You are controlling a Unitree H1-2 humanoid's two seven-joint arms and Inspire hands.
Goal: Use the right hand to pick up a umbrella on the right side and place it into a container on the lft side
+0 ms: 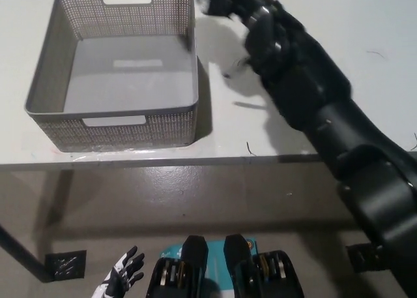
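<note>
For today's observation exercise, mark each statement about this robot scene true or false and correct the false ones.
1. The grey basket holds an umbrella. False: it is empty.
2. The black right hand is past the basket's far right corner. True.
3. The white left hand rests on the table. False: it hangs low, below the table edge.
4. The basket stands on the table's left part. True.
5. An umbrella lies in plain view on the table. False: none is visible.

Perforated matt grey plastic basket on a smooth white table; glossy black right arm.
</note>
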